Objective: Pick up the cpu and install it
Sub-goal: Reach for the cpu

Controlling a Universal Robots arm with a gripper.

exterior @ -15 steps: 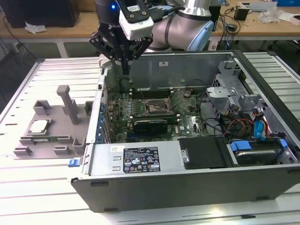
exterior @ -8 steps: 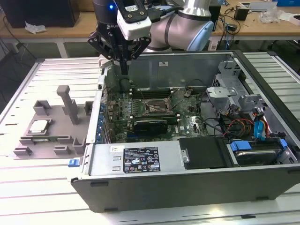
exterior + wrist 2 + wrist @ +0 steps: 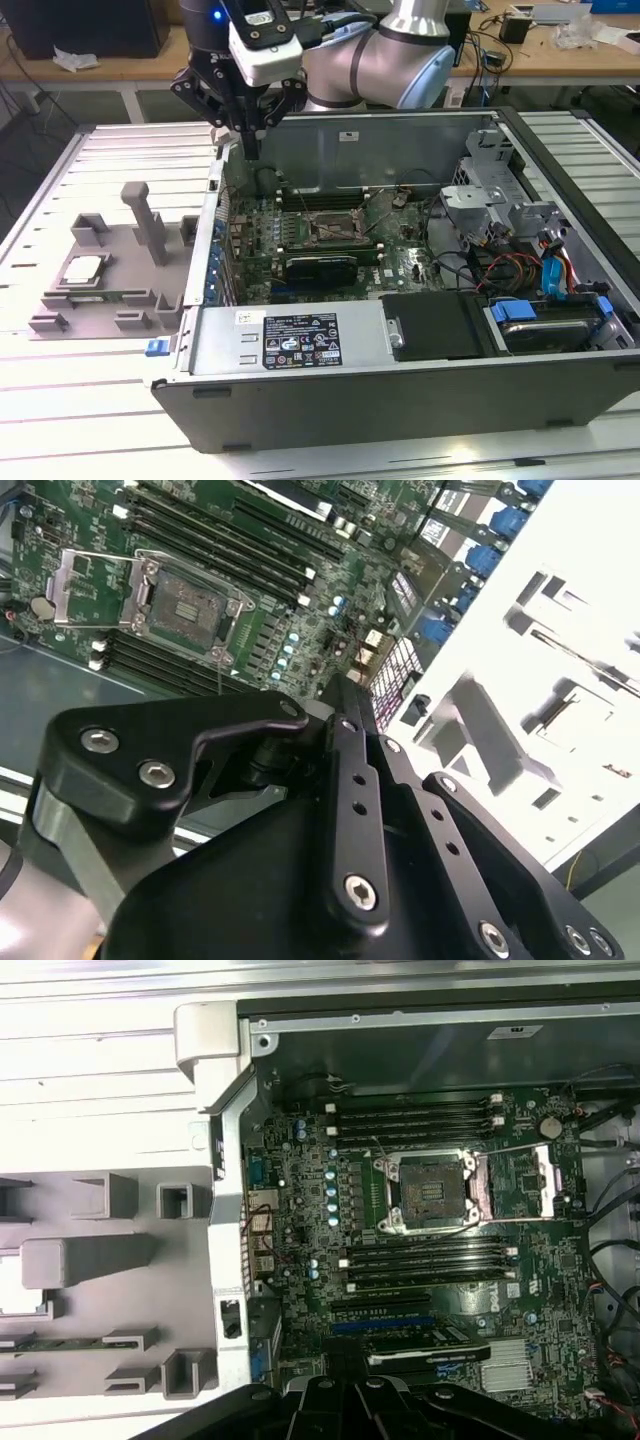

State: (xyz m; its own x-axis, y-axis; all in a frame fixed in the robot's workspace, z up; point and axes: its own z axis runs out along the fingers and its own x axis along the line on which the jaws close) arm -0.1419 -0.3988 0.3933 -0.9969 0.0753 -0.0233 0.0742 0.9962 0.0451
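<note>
Exterior view: claw hangs above the computer case wall, fingers pressed together on nothing. The cpu sits flat in its grey holder on the surface, presented for picking, and the socket lies open, ready to receive it.

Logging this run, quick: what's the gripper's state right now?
Gripper: closed, holding nothing; the silver square cpu lies on the grey plastic holder.
</note>
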